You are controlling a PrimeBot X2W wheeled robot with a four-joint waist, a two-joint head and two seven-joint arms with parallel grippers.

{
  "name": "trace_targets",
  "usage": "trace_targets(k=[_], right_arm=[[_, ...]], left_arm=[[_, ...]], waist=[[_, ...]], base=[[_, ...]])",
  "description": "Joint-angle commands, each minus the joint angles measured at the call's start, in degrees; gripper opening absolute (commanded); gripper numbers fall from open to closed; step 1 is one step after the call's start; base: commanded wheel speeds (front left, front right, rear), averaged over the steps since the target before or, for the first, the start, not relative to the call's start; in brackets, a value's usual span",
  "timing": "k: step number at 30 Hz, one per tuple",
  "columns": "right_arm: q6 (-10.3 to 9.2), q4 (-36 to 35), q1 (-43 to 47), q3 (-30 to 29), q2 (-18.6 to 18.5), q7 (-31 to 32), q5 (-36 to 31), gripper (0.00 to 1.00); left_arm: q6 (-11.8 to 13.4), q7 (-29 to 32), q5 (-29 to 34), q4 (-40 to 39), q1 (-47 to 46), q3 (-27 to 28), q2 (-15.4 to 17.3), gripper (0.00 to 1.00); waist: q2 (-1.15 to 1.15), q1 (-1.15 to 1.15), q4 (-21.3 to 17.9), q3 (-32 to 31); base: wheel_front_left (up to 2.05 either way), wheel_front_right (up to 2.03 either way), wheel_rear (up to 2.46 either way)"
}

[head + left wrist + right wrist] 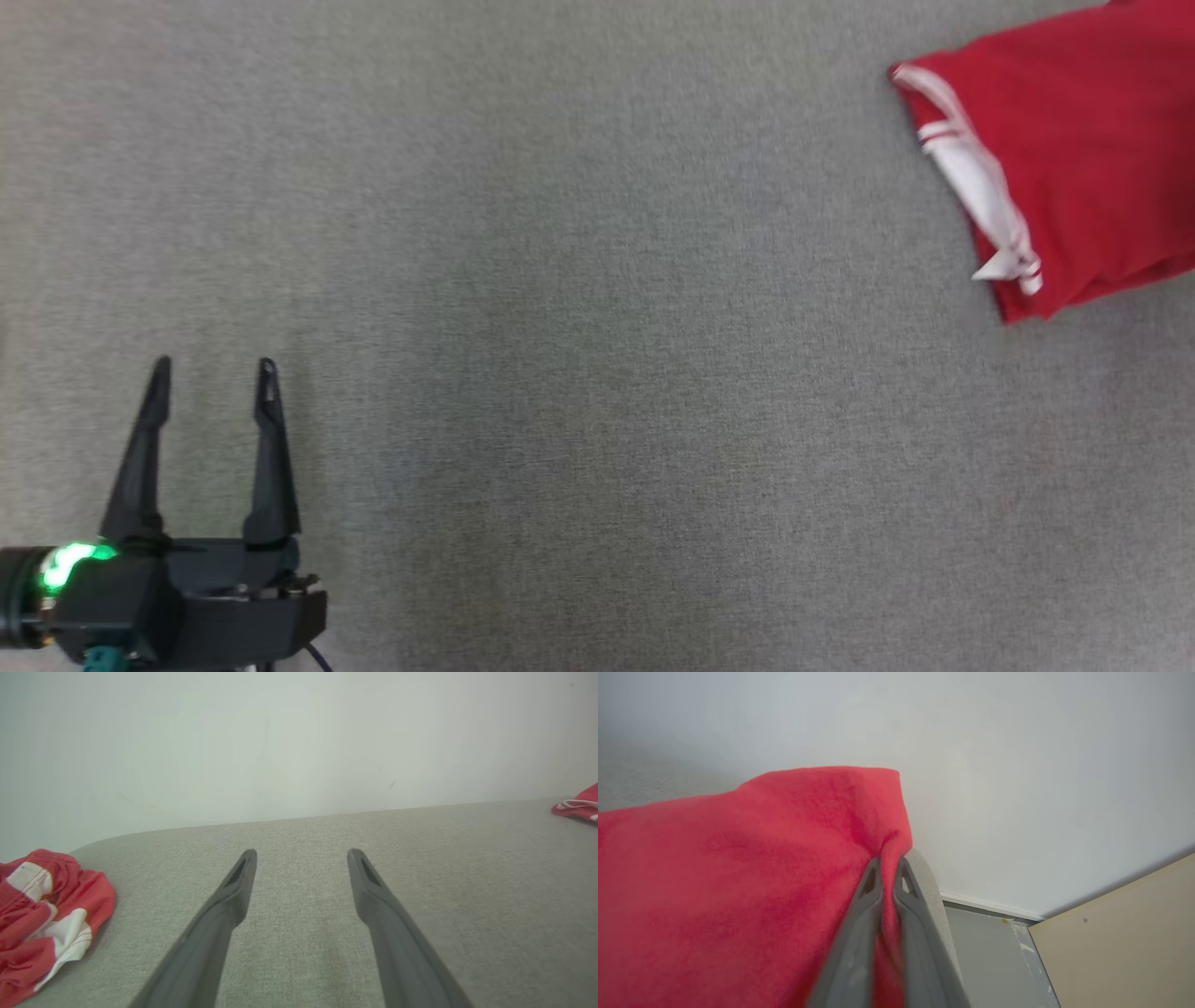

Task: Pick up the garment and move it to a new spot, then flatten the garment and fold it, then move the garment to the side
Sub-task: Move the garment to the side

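At 7 o'clock in the head view, the left gripper [215, 364] hangs wide open and empty over the grey table [597, 392]. Far off at 2 o'clock lies the folded red garment [1074, 140]. The right gripper [888, 863] is pinched tight on its edge, close to the table's edge. Best to slide it low and slowly so the fold holds, and let go before any cloth overhangs.

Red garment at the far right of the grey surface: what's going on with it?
The right gripper has its jaws shut on a pinch of the folded red garment, which lies at the far right of the grey surface. The left gripper hovers with jaws open, holding nothing. A second, crumpled red-and-white garment lies off to its left.
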Motion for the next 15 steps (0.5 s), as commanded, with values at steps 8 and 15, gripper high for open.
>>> trace_targets(k=[8,15], right_arm=[[-0.14,0.62,-4.08,-0.18,-4.96,-0.36,-0.96,0.00],[-0.14,1.06,-4.88,-0.88,-6.19,-0.49,-0.59,0.00]], left_arm=[[-0.28,-0.19,1.20,-3.74,-0.73,1.54,0.79,1.00],[0.03,-0.19,1.42,-5.14,-0.78,1.70,0.79,1.00]], waist=[[-0.01,-0.01,-2.59,5.78],[-0.01,-0.01,-3.31,6.84]], base=[[0.00,0.00,0.00],[0.00,0.00,0.00]])
